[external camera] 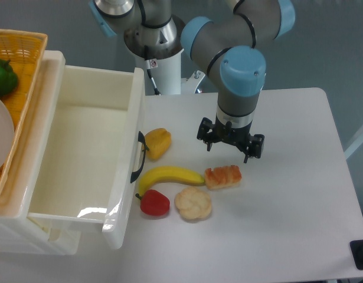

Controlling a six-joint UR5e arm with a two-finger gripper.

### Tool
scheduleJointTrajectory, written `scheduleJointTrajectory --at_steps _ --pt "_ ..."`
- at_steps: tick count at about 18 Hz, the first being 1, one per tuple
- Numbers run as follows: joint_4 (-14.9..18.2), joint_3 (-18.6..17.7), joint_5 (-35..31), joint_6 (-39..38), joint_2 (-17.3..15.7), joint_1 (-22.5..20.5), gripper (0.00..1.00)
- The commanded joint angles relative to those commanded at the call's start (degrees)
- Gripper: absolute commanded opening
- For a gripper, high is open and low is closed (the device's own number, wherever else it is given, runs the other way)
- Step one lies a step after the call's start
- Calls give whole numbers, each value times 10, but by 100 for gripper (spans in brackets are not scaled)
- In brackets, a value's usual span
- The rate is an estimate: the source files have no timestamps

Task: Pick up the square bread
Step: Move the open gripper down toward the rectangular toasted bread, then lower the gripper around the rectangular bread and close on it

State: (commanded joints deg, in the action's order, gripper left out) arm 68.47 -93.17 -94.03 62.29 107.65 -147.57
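The square bread (223, 176) is a small golden-brown ridged slab lying flat on the white table (287, 194), just right of the banana's tip. My gripper (229, 154) hangs from the arm directly above and slightly behind the bread, pointing down. Its dark fingers (208, 141) are spread apart and hold nothing. A wide gap shows between the fingertips and the bread.
A yellow banana (169, 176), a red pepper (154, 203), a round pale bun (193, 203) and a yellow bell pepper (157, 142) lie left of the bread. An open white drawer (81, 153) stands at left, with a wicker basket (22, 53) holding a green pepper (2, 75).
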Motion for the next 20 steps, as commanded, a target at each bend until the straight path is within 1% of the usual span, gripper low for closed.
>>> scheduleJointTrajectory --at_steps 2,3,5,7,8,10,11,14,17,20 --pt "0 2 -45 55 15 4 100" --pt "-2 2 -53 86 22 6 100" --pt "-23 2 -53 130 42 7 100" --pt "-36 1 -51 148 55 12 100" --pt "-48 4 -51 157 70 16 100" --pt "-85 8 -46 165 95 27 100" --pt "-89 9 -35 165 101 29 100" --pt "-89 10 3 173 105 26 100" --pt "-89 8 7 173 113 27 100" --pt "-89 1 7 173 112 28 100"
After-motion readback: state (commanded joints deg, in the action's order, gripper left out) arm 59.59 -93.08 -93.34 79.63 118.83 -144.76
